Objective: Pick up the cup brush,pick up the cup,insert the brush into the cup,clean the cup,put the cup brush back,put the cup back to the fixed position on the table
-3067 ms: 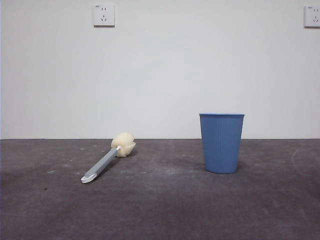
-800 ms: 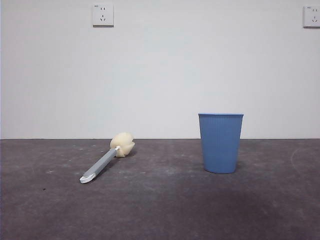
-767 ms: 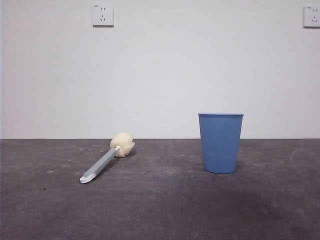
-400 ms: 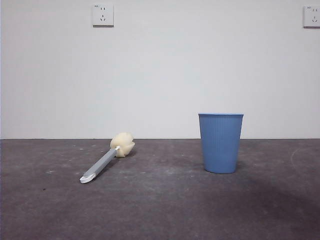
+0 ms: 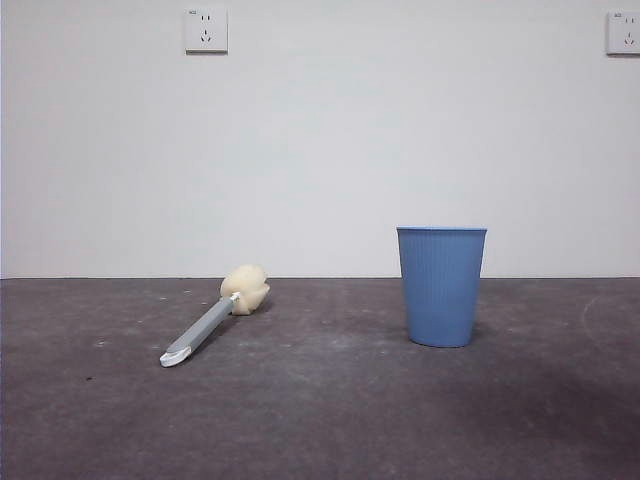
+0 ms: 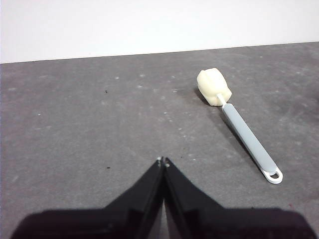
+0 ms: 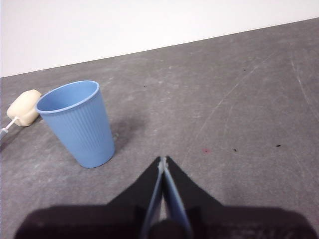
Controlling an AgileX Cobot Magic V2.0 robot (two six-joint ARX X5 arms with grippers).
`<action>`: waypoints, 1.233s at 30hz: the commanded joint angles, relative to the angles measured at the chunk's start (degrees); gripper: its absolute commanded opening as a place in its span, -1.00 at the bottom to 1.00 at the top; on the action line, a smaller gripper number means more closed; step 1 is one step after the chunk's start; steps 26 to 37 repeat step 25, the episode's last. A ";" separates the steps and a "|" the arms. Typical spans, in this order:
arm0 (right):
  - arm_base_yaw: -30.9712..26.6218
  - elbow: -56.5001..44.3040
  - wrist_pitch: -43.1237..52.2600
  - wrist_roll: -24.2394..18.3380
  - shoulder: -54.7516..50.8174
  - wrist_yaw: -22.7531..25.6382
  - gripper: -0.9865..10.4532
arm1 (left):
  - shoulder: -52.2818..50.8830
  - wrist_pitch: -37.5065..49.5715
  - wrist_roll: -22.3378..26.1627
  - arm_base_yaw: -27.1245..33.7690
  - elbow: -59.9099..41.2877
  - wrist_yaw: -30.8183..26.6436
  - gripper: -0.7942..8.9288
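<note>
The cup brush [image 5: 212, 322] lies flat on the table [image 5: 320, 420] at the left, sponge head toward the wall, white tip toward the camera. It also shows in the left wrist view [image 6: 239, 124]. The blue ribbed cup [image 5: 441, 285] stands upright at the right, and shows in the right wrist view [image 7: 77, 122]. My left gripper [image 6: 163, 162] is shut and empty, apart from the brush. My right gripper [image 7: 163, 160] is shut and empty, apart from the cup. Neither gripper shows in the front view.
A white wall stands behind the table with a socket [image 5: 206, 30] at upper left and another [image 5: 623, 32] at upper right. The sponge head [image 7: 24, 114] lies just beside the cup in the right wrist view.
The brush and cup have not moved. A shadow on the table at the lower right has shifted slightly.
</note>
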 commanded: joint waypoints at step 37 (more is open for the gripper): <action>0.02 -0.83 -0.09 1.84 -0.20 0.48 -0.83 | -0.09 0.09 -0.26 0.13 -0.74 -0.13 -0.84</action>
